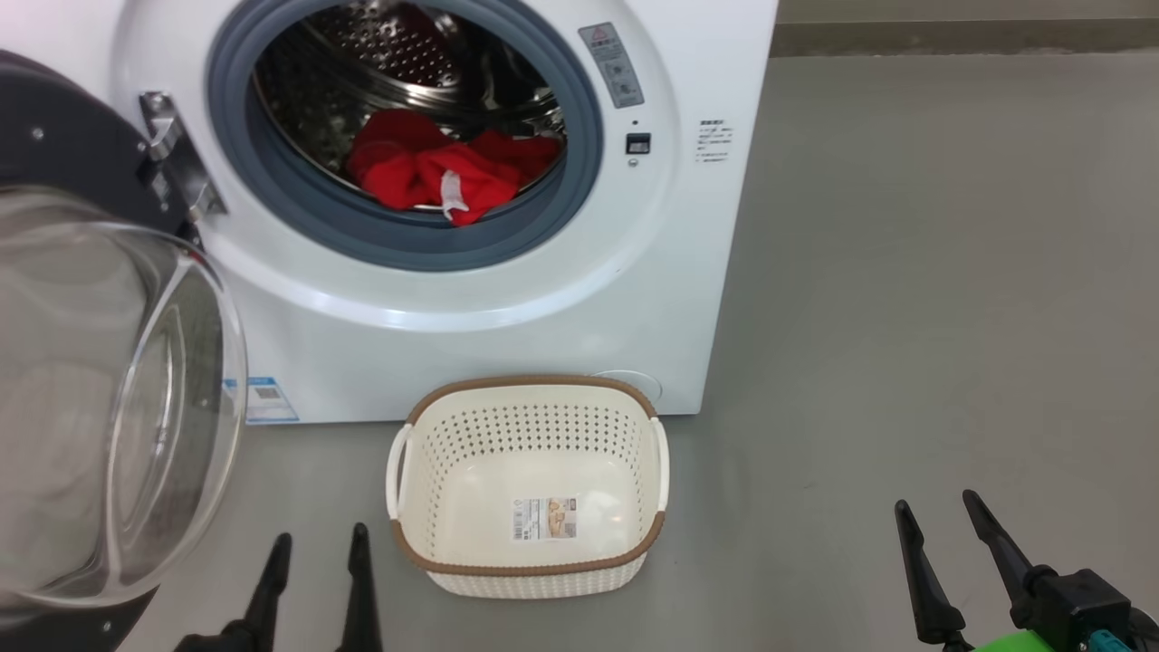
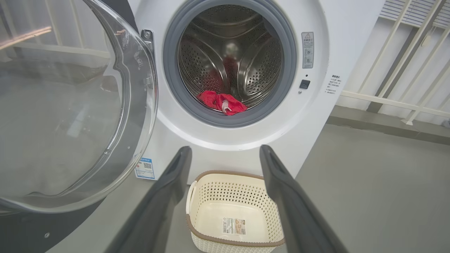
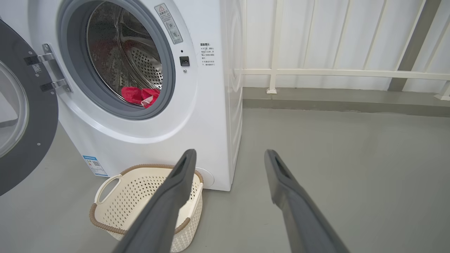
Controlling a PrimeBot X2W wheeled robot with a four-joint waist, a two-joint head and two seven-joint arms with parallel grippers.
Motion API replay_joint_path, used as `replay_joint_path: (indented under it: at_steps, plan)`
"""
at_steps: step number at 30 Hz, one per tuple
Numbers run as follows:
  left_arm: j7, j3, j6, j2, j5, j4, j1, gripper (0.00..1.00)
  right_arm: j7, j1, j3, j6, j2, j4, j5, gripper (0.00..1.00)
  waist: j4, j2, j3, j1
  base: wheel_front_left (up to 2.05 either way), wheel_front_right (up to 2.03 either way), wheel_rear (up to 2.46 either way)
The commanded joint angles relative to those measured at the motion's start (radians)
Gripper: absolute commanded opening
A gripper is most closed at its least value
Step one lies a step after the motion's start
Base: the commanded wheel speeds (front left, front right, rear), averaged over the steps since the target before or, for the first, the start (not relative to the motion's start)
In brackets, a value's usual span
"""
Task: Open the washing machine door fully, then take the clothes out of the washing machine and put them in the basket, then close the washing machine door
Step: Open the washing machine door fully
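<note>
Clothes (image 1: 435, 172): red heap, white label showing, at the drum's front lip inside the washing machine (image 1: 507, 308). Washing machine door (image 1: 109, 407) swung wide on my left. Basket (image 1: 525, 426) on the floor (image 1: 905, 317), close before the washer. My left gripper (image 1: 321, 532) and right gripper (image 1: 935, 499) low, jaws spread, holding nothing. Bare floor to my right.

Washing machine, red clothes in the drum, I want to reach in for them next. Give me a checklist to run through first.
1. Washing machine door swung clear of the drum: ok.
2. Red clothes in sight at the drum's front lip: ok.
3. Basket on the floor below the drum, no clothes in it: ok.
4. Left fingers apart, holding nothing: ok.
5. Right fingers apart, holding nothing: ok.
6. More clothes hidden deeper in the drum: cannot tell.
</note>
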Motion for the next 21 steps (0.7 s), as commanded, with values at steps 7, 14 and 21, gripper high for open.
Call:
replay_joint_path:
  at_steps: [7, 14, 21]
  plan:
    - [0.007, -0.010, -0.030, 0.009, 0.000, -0.002, -0.017, 1.00, -0.006, -0.008, 0.028, 0.000, -0.012, -0.028, 0.005, 1.00, -0.052, 0.0000, -0.019, 0.0000, 0.00, 0.00, 0.00]
    - [0.015, -0.020, -0.031, 0.016, 0.001, 0.008, -0.014, 1.00, -0.006, -0.006, 0.034, 0.000, -0.012, -0.027, 0.008, 1.00, -0.064, 0.0000, -0.027, 0.0000, 0.00, 0.00, 0.00]
    - [0.017, -0.029, -0.035, 0.027, 0.005, 0.020, -0.017, 1.00, -0.006, -0.005, 0.041, 0.000, -0.012, -0.026, 0.013, 1.00, -0.062, 0.0000, -0.029, 0.0000, 0.00, 0.00, 0.00]
